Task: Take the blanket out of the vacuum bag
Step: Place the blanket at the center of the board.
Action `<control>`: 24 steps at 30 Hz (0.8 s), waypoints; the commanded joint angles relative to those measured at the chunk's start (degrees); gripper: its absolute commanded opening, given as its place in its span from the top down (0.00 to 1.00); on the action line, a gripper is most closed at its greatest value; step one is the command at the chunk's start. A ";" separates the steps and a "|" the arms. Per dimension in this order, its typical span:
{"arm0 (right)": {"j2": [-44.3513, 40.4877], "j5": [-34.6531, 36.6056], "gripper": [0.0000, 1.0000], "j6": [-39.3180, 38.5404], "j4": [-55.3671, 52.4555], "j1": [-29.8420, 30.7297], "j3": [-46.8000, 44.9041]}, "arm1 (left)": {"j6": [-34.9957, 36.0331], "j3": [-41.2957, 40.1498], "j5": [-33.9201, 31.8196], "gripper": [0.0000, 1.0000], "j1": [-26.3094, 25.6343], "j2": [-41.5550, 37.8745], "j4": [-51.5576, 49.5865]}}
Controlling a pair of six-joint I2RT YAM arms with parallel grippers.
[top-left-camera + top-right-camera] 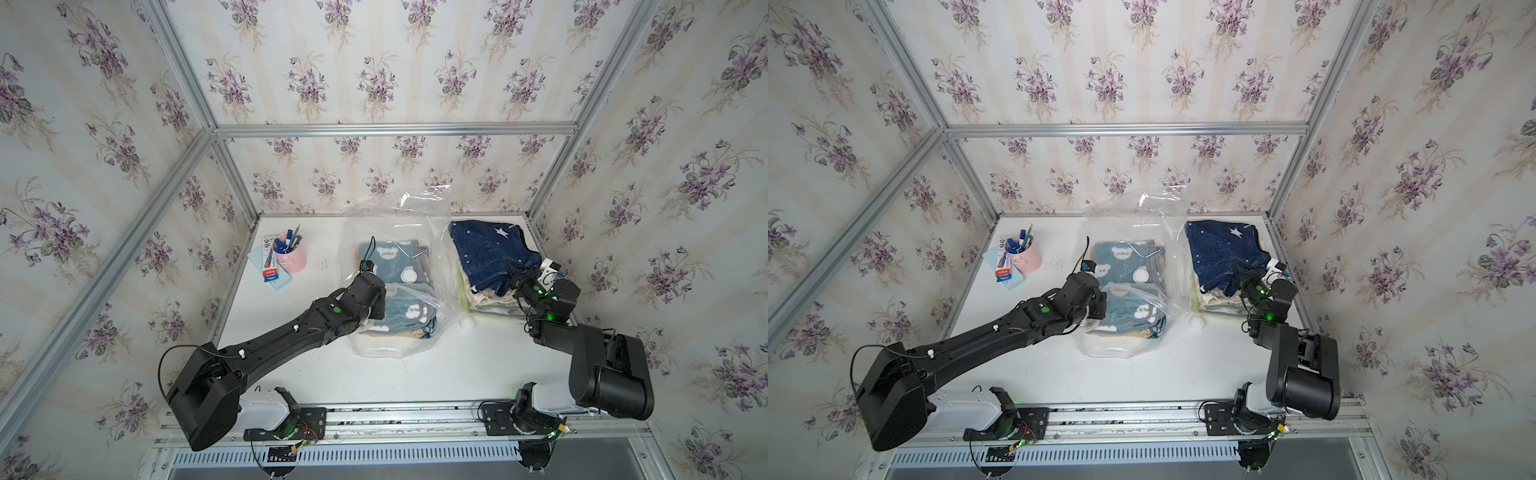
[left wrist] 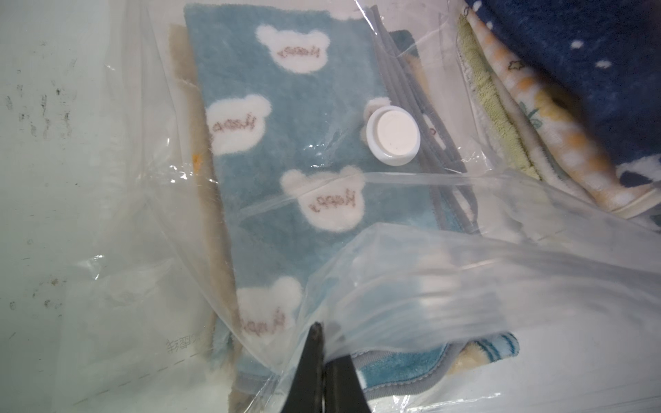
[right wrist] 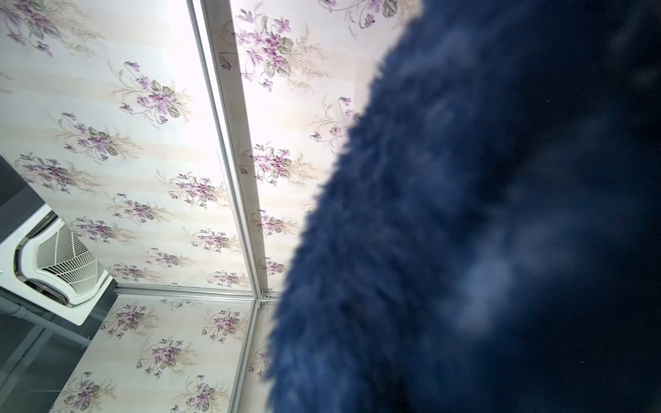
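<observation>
— At table [image 1: 415, 374] centre, what lies there?
— The vacuum bag [image 1: 399, 216], with the bear-print blanket [image 1: 392, 259] inside it.
— And the grippers?
— Left gripper [image 2: 323, 354] clenched on the bag's plastic; right gripper [image 1: 514, 276], at 2 o'clock, closed against the navy star blanket [image 1: 486, 249].

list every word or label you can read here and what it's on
"Happy": stitched on each white bear patch of the light blue blanket in the vacuum bag, mirrored in the left wrist view
Grey print on the vacuum bag: too faint to read
Labels on the packet by the pink pen cup: too blurred to read
</observation>
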 commanded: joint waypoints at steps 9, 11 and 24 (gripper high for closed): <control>-7.38 7.01 0.58 -7.67 -31.30 -0.51 0.25 | 0.79 0.61 0.90 1.00 -0.02 -0.74 -0.07; -7.96 7.47 0.46 -12.33 -36.79 -1.26 -0.17 | 0.70 0.48 1.11 1.00 -0.07 -1.02 -0.43; -33.03 11.40 0.29 -34.63 -72.03 -6.16 0.51 | 1.39 -0.64 2.18 1.00 -0.04 -2.82 -0.22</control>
